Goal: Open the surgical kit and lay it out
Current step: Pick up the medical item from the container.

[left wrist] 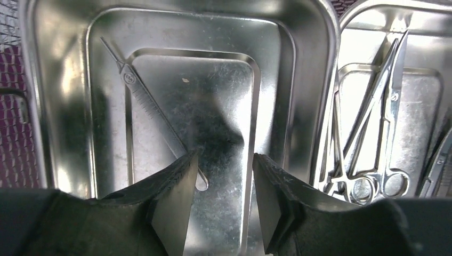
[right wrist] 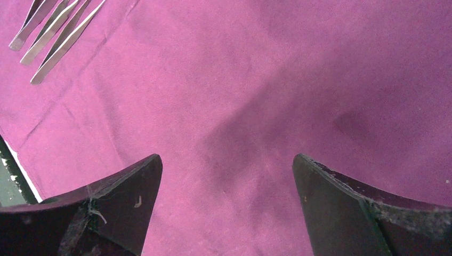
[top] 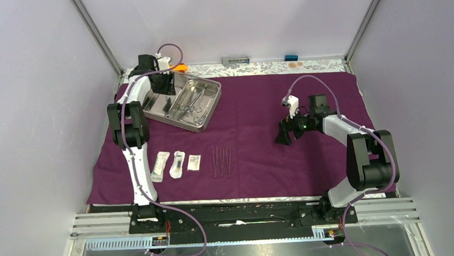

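Observation:
The dark purple cloth wrap lies spread flat on the table. At its back left stands the steel tray. My left gripper hangs over the tray's left compartment, open, with nothing between its fingers. A thin flat steel tool lies there, its end beside the left fingertip. Ring-handled forceps lie in the right compartment. Three sealed packets and three tweezers lie in a row near the front. My right gripper hovers open over bare cloth, with the tweezers far off.
A small orange toy car sits behind the tray by the left arm. A grey object and a blue one rest at the back wall. Metal frame posts stand at both back corners.

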`<state>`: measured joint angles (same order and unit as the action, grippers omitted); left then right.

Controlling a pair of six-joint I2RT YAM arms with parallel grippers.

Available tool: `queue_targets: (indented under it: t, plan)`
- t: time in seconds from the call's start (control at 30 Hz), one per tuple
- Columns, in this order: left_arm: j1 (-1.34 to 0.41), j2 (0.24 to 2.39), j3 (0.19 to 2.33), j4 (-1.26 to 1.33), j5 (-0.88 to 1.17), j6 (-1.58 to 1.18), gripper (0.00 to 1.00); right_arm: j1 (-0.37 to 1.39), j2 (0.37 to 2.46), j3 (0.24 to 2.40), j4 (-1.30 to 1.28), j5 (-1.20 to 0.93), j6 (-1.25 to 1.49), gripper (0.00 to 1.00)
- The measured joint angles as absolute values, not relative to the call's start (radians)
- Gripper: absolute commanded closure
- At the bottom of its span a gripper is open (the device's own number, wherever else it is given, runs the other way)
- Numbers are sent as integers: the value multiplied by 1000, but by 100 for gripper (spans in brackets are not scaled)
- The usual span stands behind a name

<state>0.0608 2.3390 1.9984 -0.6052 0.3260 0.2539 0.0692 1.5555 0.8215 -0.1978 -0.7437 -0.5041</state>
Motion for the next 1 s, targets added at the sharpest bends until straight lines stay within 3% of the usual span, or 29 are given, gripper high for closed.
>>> queue_targets:
  t: [1.0]
  plan:
    - [112, 2542, 2242, -497, 231, 88, 45, 69, 1560, 822, -202, -744, -506, 1]
